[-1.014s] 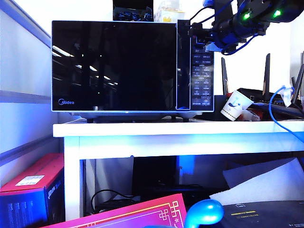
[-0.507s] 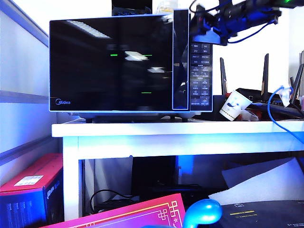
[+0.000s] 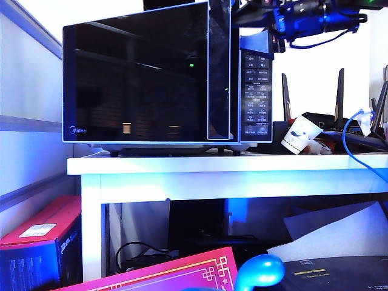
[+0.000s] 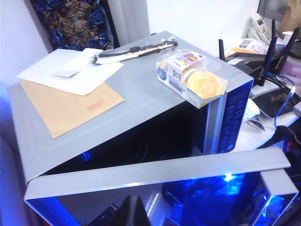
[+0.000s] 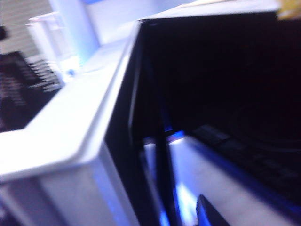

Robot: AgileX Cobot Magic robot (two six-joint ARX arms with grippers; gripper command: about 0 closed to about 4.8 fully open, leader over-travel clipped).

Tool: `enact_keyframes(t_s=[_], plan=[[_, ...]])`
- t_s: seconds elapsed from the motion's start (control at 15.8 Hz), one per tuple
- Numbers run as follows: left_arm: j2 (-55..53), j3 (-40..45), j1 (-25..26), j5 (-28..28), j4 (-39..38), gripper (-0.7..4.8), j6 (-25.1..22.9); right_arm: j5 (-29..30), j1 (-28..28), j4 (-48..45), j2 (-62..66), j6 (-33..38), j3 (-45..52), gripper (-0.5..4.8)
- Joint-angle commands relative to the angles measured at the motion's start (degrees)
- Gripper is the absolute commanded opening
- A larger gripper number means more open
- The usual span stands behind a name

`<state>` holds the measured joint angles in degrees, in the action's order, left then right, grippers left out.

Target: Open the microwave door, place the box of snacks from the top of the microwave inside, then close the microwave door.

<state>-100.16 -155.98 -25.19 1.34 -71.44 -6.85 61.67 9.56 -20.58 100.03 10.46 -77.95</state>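
White table (image 3: 182, 165) carries the microwave (image 3: 254, 91); clutter underneath, nearest the camera: red-and-blue carton (image 3: 36, 242), pink sheet (image 3: 176, 273), blue rounded object (image 3: 260, 271). On the tabletop, right of the oven, a white paper cup (image 3: 301, 134) lying tilted, with dark antennas (image 3: 339, 91) behind it.

Progress, as I read it: step one underway, door not fully open. The microwave door (image 3: 139, 73) is swung partway out, free edge clear of the button panel (image 3: 255, 94). Left wrist view shows the gap from above, dark cavity (image 4: 155, 136) visible and, as far as seen, empty. Placing the box and closing the door remain.

Box of snacks (image 4: 193, 77) sits on the oven's top at the corner above the panel, untouched; papers (image 4: 70, 70), a brown envelope (image 4: 70, 106) and a long dark tool (image 4: 136, 48) lie beside it.

Right gripper (image 3: 276, 21) is high at the oven's upper right corner, by the door's free edge; jaws unclear in the blur, probably spread wide, holding that edge. Left gripper (image 4: 131, 214) hangs above and in front of the oven, fingers closed together, empty.
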Motion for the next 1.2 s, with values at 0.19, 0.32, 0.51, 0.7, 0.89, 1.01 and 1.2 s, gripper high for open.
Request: enact_keyframes(t_s=[0.19,0.32,0.51,0.7,0.89,1.01,1.2], plan=[[0.22,-0.20,-0.07,0.00,0.37,-0.06,-0.02,8.00,0.07,-1.97,-2.23,6.12,-0.57,3.53],[0.22,-0.20,-0.07,0.00,0.35,-0.06,-0.02,11.04,0.07,-2.43,-2.23,7.96,-0.57,3.53],[0.22,-0.20,-0.07,0.00,0.31,-0.06,0.00,14.45,0.11,-2.38,-2.23,9.64,-0.57,3.52],[0.22,-0.20,-0.07,0.00,0.35,-0.06,0.00,17.09,0.13,-2.89,-2.23,12.13,-0.59,3.35],[0.22,-0.20,-0.07,0.02,0.35,-0.06,0.00,19.96,0.20,-5.40,-2.23,15.72,-0.61,3.35],[0.22,-0.20,-0.07,0.02,0.37,-0.06,0.00,21.11,0.46,-6.97,-2.23,17.79,-0.61,3.35],[0.22,-0.20,-0.07,0.04,0.39,-0.06,0.02,21.42,2.05,-8.44,-2.23,19.61,-0.61,3.35]])
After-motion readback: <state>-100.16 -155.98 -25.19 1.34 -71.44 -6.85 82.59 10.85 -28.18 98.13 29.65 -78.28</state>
